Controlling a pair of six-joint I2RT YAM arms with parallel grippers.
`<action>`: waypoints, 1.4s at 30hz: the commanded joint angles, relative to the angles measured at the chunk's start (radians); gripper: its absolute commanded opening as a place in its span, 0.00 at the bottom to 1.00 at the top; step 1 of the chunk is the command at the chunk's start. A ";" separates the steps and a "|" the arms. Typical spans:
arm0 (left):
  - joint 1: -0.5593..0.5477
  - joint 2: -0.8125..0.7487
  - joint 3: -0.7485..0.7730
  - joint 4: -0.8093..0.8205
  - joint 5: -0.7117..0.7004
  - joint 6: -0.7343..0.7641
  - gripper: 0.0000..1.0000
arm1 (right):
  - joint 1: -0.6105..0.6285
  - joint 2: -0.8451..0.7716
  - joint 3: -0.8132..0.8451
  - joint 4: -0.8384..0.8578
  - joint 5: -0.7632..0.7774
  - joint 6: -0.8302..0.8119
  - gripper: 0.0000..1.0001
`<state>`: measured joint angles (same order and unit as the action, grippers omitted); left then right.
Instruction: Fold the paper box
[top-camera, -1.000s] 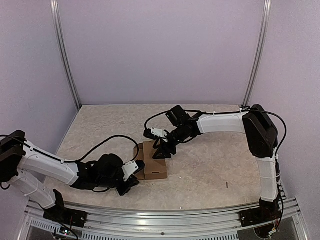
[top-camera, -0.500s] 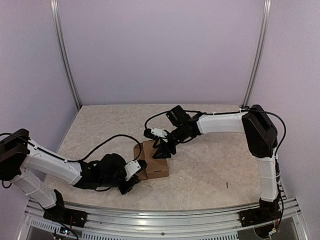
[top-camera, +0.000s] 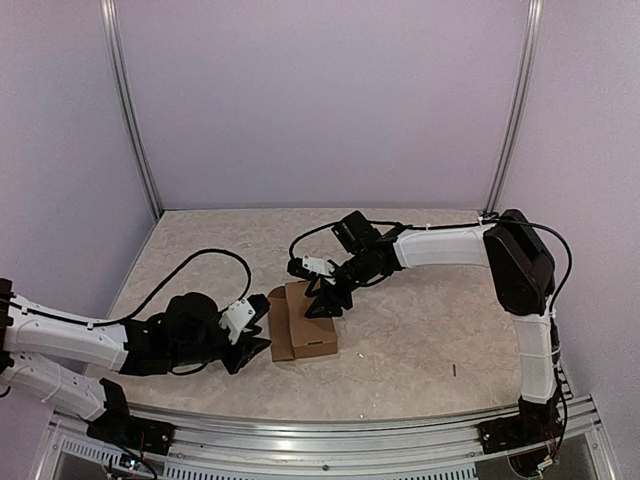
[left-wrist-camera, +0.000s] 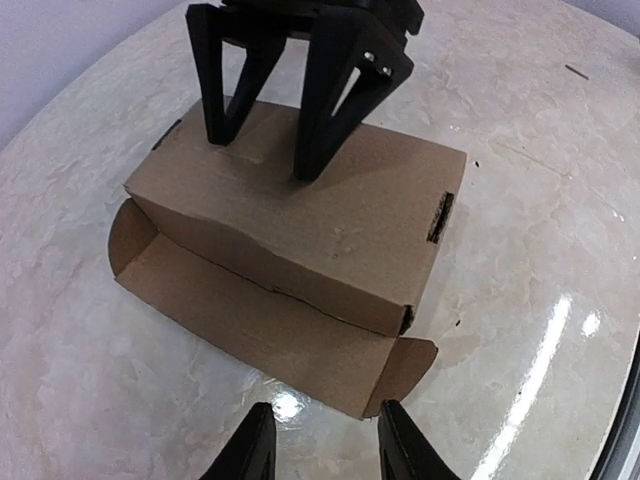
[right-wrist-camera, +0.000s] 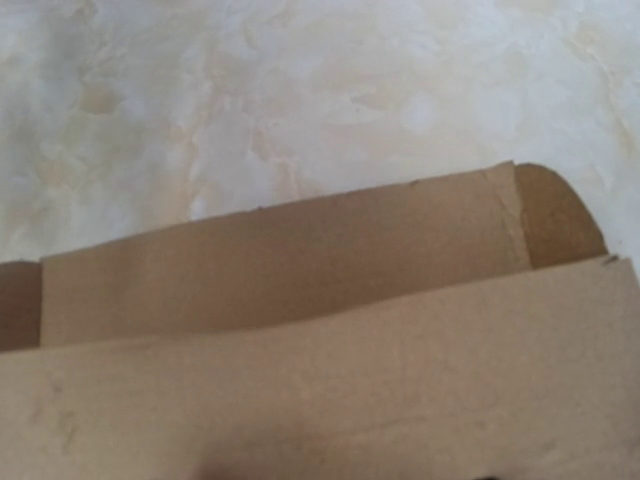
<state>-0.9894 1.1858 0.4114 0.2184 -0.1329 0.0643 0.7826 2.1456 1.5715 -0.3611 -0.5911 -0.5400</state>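
Note:
The paper box (top-camera: 312, 335) is a brown cardboard box lying mid-table, with one long flap (top-camera: 279, 325) open to its left. In the left wrist view the box (left-wrist-camera: 320, 215) faces me, its flap (left-wrist-camera: 250, 320) lying on the table with rounded tabs at both ends. My right gripper (top-camera: 322, 300) is open, both fingertips (left-wrist-camera: 305, 165) resting on the box's top. My left gripper (top-camera: 258, 345) is open and empty, just short of the flap's edge (left-wrist-camera: 322, 425). The right wrist view shows only the box top (right-wrist-camera: 330, 400), flap and tabletop; its fingers are hidden.
The marble-patterned tabletop (top-camera: 420, 340) lies all around the box. Purple walls with metal uprights (top-camera: 135, 130) close in the back and sides. An aluminium rail (top-camera: 330, 440) runs along the near edge. The left arm's cable (top-camera: 200, 260) loops over the table.
My left gripper has drawn back to the left, away from the box, and the long flap now shows open on the table. The right gripper has stayed on the box top.

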 joint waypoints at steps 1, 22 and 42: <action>-0.003 0.128 0.023 0.016 0.102 0.058 0.35 | 0.003 0.049 0.004 -0.059 -0.005 -0.006 0.64; 0.008 0.378 0.122 0.109 0.191 0.202 0.14 | 0.003 0.075 0.025 -0.076 -0.018 0.008 0.64; 0.024 0.355 0.120 0.073 0.174 0.167 0.07 | 0.003 0.076 0.024 -0.078 -0.022 0.005 0.63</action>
<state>-0.9764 1.5547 0.5190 0.3145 0.0410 0.2485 0.7826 2.1674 1.5944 -0.3679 -0.6235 -0.5415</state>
